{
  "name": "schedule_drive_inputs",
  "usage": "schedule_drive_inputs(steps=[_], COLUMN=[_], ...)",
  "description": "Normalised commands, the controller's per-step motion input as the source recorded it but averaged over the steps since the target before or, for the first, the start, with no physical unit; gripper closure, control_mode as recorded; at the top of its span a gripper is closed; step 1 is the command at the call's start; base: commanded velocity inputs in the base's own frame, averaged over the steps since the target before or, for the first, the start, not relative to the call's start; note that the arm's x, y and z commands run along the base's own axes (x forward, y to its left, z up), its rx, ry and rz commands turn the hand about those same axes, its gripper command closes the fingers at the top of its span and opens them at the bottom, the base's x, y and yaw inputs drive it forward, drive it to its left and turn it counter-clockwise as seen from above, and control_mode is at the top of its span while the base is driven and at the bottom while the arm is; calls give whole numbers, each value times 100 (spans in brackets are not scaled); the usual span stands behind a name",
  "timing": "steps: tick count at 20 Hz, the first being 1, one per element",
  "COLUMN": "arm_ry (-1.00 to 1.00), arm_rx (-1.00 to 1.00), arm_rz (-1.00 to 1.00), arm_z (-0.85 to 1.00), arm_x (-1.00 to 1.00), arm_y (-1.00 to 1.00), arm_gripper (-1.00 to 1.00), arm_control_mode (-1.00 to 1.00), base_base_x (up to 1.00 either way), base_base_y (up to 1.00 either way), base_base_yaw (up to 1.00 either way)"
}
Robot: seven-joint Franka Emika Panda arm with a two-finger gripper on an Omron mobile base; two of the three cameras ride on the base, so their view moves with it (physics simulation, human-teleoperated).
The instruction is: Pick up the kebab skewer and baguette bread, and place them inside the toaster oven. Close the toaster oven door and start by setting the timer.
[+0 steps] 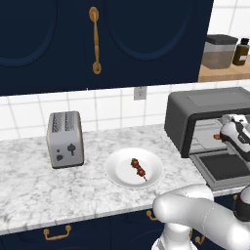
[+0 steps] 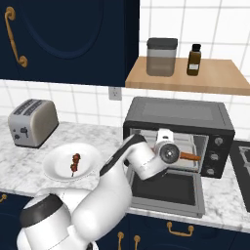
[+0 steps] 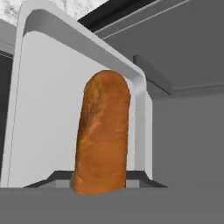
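Inside the toaster oven [image 2: 178,114], gripper [image 2: 181,156] clamps the baguette bread [image 3: 103,135] (sticking straight out ahead)

The oven [image 2: 178,117] mouth stands open, its door [image 2: 168,191] folded flat onto the counter [image 1: 29,180] in front. The arm's hand and the baguette [image 2: 189,156] occupy the opening's middle. The plate [image 1: 117,171] with the skewer [image 1: 138,168] has bare counter around it; the toaster [image 1: 65,139] stands well left.

At centre frame a glossy white plate [image 1: 119,168] sits on the polished marble-look tabletop [image 1: 29,183], with a brushed-metal slot toaster [image 1: 65,139] left, matt dark grey toaster oven [image 1: 195,105] right, rough-crusted baguette bread [image 3: 103,138], wooden shelf [image 2: 215,78].
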Motion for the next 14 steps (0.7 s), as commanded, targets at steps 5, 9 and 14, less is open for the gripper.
schedule_drive_inputs(steps=[5, 9, 14], arm_ry=[7, 12, 28], arm_rx=[0, 0, -2], arm_rz=[22, 5, 1], arm_z=[0, 0, 0], arm_x=[2, -4, -15], arm_y=[1, 2, 17], arm_gripper=[-100, -100, -100], arm_control_mode=[-100, -100, -100], base_base_x=[0, 0, 0], base_base_y=[0, 0, 0], base_base_yaw=[0, 0, 0])
